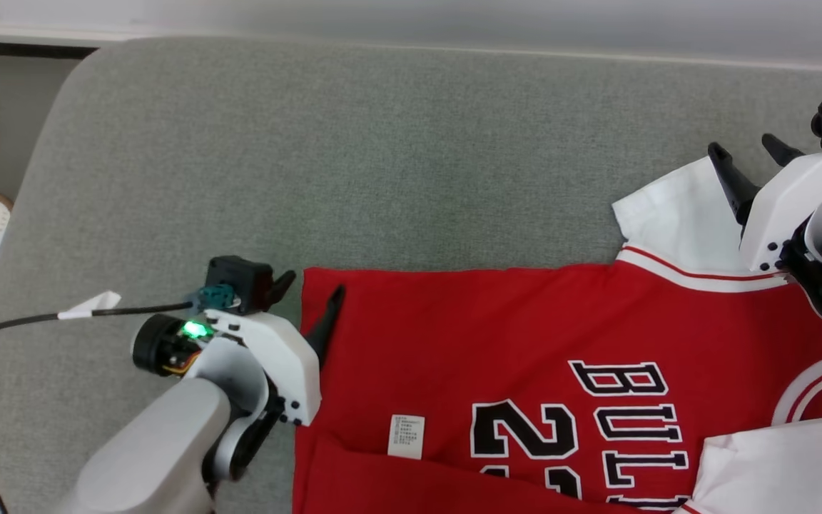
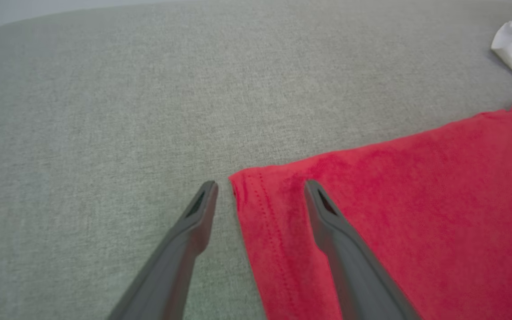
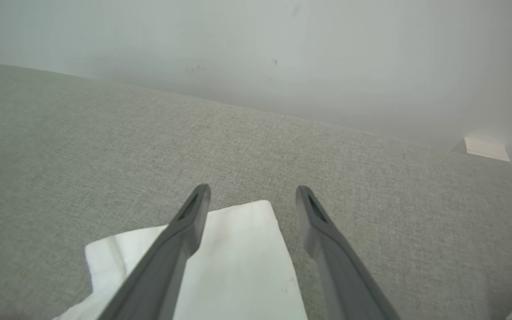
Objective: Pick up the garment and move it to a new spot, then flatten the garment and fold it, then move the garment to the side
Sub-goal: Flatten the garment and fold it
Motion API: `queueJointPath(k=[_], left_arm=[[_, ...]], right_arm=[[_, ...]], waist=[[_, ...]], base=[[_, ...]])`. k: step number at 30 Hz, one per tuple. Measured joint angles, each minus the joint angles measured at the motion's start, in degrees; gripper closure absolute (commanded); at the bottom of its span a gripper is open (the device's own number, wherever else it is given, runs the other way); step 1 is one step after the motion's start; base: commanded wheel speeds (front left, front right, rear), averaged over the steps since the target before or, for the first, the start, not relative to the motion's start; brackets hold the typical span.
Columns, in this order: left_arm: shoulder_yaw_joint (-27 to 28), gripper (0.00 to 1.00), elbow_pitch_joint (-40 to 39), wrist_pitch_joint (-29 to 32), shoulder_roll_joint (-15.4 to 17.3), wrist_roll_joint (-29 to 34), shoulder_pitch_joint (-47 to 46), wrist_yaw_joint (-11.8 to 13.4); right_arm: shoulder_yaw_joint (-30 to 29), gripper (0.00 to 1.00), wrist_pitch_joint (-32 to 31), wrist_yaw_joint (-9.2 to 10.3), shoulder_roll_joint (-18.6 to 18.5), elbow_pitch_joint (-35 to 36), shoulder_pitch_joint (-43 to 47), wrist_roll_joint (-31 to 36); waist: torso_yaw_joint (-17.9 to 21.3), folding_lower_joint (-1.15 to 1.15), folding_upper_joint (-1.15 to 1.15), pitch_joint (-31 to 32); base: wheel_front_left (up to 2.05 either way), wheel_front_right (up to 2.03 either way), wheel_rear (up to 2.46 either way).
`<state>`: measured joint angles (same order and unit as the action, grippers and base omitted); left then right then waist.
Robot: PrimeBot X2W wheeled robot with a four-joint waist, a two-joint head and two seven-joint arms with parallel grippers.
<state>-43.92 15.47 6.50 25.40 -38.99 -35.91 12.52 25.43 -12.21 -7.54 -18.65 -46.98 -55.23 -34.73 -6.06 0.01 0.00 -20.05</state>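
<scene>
Head view: the red jersey lies flat on the grey cushion, its long axis running across the view, hem toward the robot's left and white far sleeve toward its right. The left gripper sits at the far hem corner, fingers spread wide and holding nothing. One finger is over the cushion and the other over red cloth. The right gripper is at the far sleeve, also wide open and empty. Each arm is thus nearest its own end of the jersey's far edge. A white care label shows near the hem, and a second white sleeve lies at the lower right.

Left wrist view: the hem corner lies between the spread fingers of the left gripper — the jersey extends away to that view's right, the stitched hem running back along the fingers.

Right wrist view: the right gripper hangs open above the sleeve, whose outer end lies between the fingertips — whether the tips touch cloth I cannot tell.

Judged from this, both grippers look placed to pinch the far edge.
</scene>
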Motion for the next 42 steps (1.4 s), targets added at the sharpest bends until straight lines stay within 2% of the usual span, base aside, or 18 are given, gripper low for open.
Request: queueJointPath(k=[9, 15, 17, 18, 19, 20, 21, 22, 27, 31, 36, 42], left_arm=[[-0.80, 0.00, 3.94, 0.16, -1.76, -0.26, -3.14, -2.97], [-1.37, 0.00, 6.58, 1.09, -2.78, -1.22, -4.05, -4.45], [-1.35, 0.00, 7.45, 1.14, -2.82, -1.37, -4.42, -4.91], [-1.34, 0.00, 7.94, 1.31, -2.86, -1.53, -4.72, -5.01], [-1.33, 0.15, 8.34, 1.57, -2.91, -1.79, -4.93, -5.39], [-1.36, 0.55, 8.71, 1.64, -2.93, -1.81, -5.07, -5.46], [-1.36, 0.78, 9.20, 1.67, -2.93, -1.82, -5.25, -5.55], [-1.24, 1.00, 9.56, 1.53, -2.93, -1.86, -5.38, -5.66], [-0.98, 1.00, 10.85, 0.48, -2.80, -2.22, -5.23, -5.84], [-0.37, 1.00, 12.14, -0.04, -2.19, -3.49, -4.52, -6.37], [-0.05, 1.00, 13.90, 0.16, -1.12, -5.09, -3.17, -8.02], [0.45, 1.00, 15.26, 2.75, 0.07, -8.54, -1.47, -10.77]], right_arm=[[5.19, 0.00, -4.66, -0.01, 0.38, -9.65, -4.48, -4.36], [9.17, 0.00, -8.12, 0.00, 0.67, -9.90, -4.94, -8.24], [10.48, 0.10, -7.97, 0.00, 0.47, -9.16, -4.93, -9.21], [11.21, 0.57, -7.78, 0.00, 0.38, -8.86, -4.92, -9.79], [11.90, 0.73, -7.36, 0.00, 0.35, -8.56, -4.89, -10.32], [12.57, 0.85, -6.87, 0.00, 0.33, -8.38, -4.88, -10.83], [13.21, 1.00, -6.22, 0.00, 0.27, -8.22, -4.82, -11.27], [13.65, 1.00, -5.05, -0.01, 0.21, -8.10, -4.74, -11.49], [14.14, 1.00, 4.02, -0.01, -0.11, -9.02, -4.75, -12.84], [14.57, 1.00, 8.99, -0.01, 0.32, -10.74, -4.28, -14.58], [16.73, 1.00, 10.81, -0.01, 0.49, -10.70, -1.25, -17.05], [20.17, 1.00, 11.77, -0.01, -0.88, -7.08, 3.85, -20.50]], waist=[[-1.21, 0.00, 0.00, -1.98], [-0.43, -0.01, 0.00, -1.97], [-0.22, -0.01, 0.00, -1.99], [-0.16, -0.01, 0.00, -1.97], [-0.09, -0.01, 0.00, -1.95], [-0.03, -0.01, 0.00, -1.93], [0.03, -0.01, 0.00, -1.88], [0.09, -0.01, 0.00, -1.78], [0.20, -0.01, 0.00, -0.30], [0.33, -0.01, 0.00, 1.98], [0.94, -0.01, 0.00, 5.87], [2.41, -0.02, 0.00, 11.91]], base=[[0.00, 0.00, 0.00], [0.00, 0.00, 0.00], [0.00, 0.00, 0.00], [0.00, 0.00, 0.00], [0.00, 0.00, 0.00], [0.00, 0.00, 0.00], [0.00, 0.00, 0.00], [0.00, 0.00, 0.00], [0.00, 0.00, 0.00], [0.00, 0.00, 0.00], [0.00, 0.00, 0.00], [0.00, 0.00, 0.00]])
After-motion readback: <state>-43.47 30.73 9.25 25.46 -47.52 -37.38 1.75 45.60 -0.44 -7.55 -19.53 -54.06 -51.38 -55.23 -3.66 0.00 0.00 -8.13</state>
